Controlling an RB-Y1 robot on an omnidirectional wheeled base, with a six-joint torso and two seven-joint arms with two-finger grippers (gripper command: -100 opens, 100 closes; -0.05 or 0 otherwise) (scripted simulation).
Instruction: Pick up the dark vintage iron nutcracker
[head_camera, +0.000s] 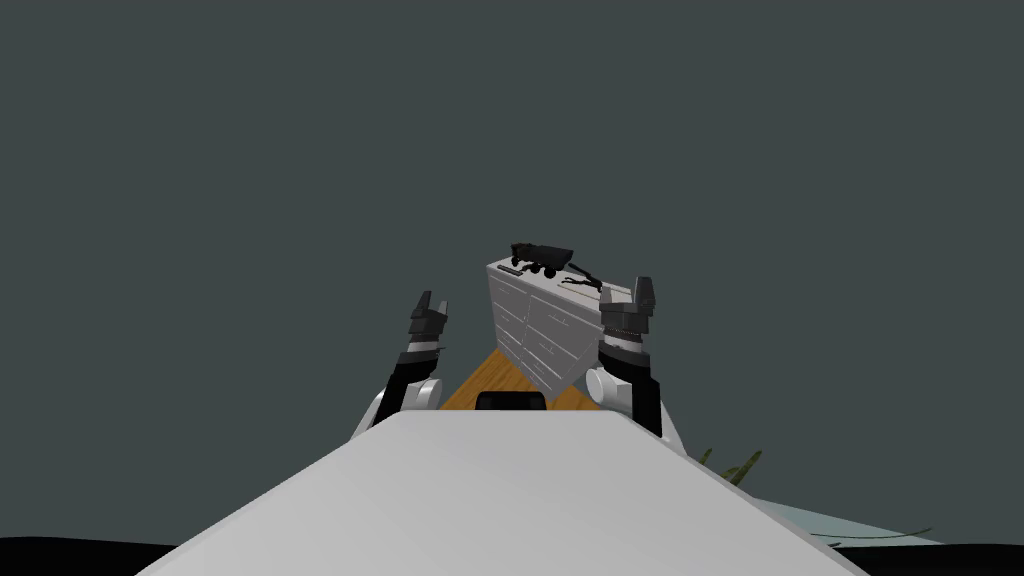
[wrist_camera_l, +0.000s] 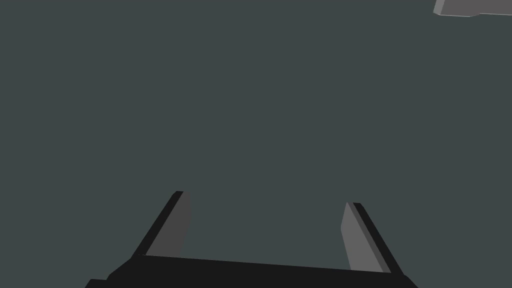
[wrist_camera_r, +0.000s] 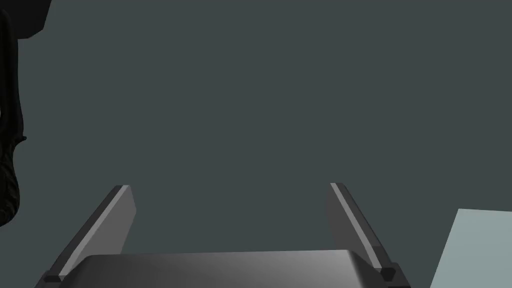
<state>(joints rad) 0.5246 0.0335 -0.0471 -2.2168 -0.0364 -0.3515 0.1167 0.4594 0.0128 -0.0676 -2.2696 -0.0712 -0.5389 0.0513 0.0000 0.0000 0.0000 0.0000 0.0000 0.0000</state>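
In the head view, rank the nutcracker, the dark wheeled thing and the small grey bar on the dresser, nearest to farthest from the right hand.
1. The nutcracker, on the dresser end by the right hand.
2. The dark wheeled thing, mid-top.
3. The small grey bar, at the opposite end.

In the middle of the head view, the dresser has its right end hidden behind the right gripper. On its top, the nutcracker and a dark wheeled thing are too small for detail. Green leaves at lower right are partly hidden. The right wrist view's edge cuts off a dark shape and a pale panel; the left wrist view's edge cuts off a grey slab.
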